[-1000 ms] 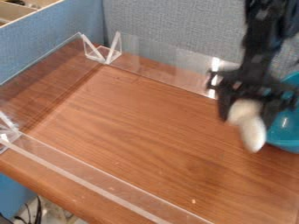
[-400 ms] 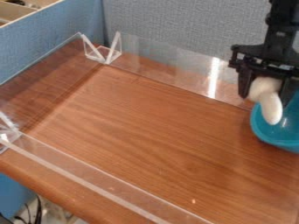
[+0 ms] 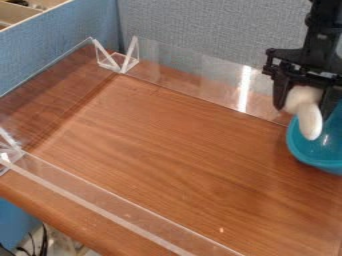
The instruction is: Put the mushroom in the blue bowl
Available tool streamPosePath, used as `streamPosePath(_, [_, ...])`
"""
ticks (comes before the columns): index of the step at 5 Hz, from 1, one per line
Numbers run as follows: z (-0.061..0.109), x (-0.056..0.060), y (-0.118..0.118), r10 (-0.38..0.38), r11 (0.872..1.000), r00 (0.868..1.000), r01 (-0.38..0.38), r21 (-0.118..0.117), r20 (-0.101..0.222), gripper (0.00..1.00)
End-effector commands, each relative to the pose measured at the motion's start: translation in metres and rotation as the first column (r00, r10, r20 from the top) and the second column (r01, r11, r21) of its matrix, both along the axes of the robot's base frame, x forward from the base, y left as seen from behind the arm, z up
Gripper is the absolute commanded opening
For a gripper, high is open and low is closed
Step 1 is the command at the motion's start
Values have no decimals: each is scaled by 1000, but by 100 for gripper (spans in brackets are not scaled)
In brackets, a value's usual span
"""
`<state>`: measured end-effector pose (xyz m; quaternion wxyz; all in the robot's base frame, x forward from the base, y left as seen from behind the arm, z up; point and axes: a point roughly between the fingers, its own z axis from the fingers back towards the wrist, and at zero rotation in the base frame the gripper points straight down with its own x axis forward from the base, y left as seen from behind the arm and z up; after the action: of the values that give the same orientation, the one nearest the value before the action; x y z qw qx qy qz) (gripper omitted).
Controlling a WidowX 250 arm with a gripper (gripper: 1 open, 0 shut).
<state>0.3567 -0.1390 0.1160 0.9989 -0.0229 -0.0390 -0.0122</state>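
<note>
The cream-white mushroom (image 3: 309, 117) hangs stem-down from my gripper (image 3: 303, 95), whose black fingers are shut on its cap end. It hangs over the left rim of the teal-blue bowl (image 3: 318, 150), which sits at the table's right edge and is partly cut off by the frame. The mushroom's lower end overlaps the bowl's opening; whether it touches the bowl I cannot tell.
A wooden tabletop (image 3: 160, 150) is ringed by low clear acrylic walls (image 3: 80, 190), with a clear triangular bracket (image 3: 118, 55) at the far left corner. A blue partition (image 3: 201, 30) stands behind, and a cardboard box (image 3: 34, 20) sits at the top left.
My gripper carried the mushroom up and to the right, from beside the bowl's left side to above its rim. Over the last half second it has stayed still.
</note>
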Motion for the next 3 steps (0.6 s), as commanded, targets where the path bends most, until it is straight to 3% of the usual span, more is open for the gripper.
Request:
streamPosePath(1, [20, 11, 1, -3, 1000, 998, 4, -15, 66, 0])
streamPosePath(3, [18, 16, 0, -26, 1000, 997, 26, -2, 66, 0])
